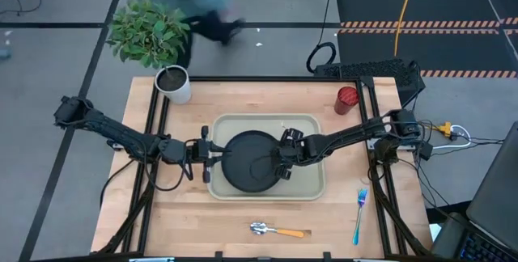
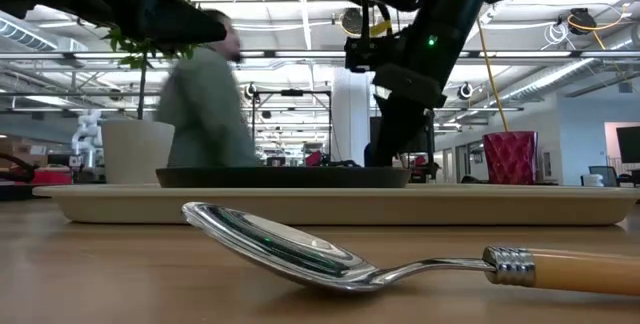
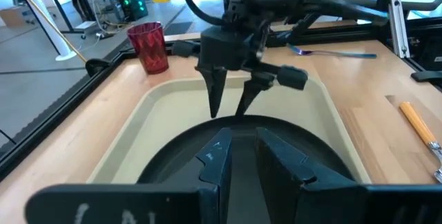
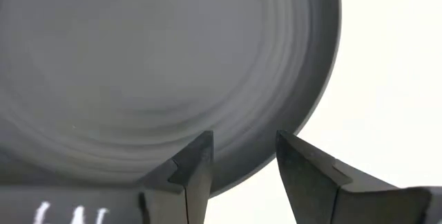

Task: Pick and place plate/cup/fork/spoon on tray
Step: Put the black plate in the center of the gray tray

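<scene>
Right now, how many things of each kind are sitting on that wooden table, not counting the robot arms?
Beige rectangular tray: 1
Round matte black plate: 1
Small red cup: 1
Blue-handled fork: 1
Orange-handled metal spoon: 1
White pot with green plant: 1
Total: 6

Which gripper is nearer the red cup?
Right. The right gripper hangs over the plate's cup-side edge; the left gripper is at the plate's far edge from the cup.

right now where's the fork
High view: the fork lies on the table's right side, off the tray, right of the spoon.
</scene>
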Action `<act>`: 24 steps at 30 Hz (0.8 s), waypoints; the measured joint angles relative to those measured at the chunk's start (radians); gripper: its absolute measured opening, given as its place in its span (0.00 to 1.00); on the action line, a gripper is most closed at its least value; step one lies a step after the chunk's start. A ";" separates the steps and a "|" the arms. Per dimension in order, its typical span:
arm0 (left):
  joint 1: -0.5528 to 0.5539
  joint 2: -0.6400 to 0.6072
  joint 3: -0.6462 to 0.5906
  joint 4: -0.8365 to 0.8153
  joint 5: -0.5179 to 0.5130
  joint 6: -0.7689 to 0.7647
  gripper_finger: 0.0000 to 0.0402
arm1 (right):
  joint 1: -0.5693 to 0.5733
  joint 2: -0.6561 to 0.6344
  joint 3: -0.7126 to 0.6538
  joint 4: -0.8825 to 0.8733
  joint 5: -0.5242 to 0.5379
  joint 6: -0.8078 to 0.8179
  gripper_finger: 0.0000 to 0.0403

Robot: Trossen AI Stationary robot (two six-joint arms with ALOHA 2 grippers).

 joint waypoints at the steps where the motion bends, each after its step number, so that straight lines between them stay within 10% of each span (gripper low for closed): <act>1: 0.000 0.000 0.000 -0.001 0.000 0.000 0.17 | 0.000 -0.007 0.000 -0.002 0.000 0.000 0.37; 24: 0.000 0.000 0.000 -0.028 0.000 -0.008 0.17 | 0.005 -0.020 -0.104 0.081 0.030 0.059 0.37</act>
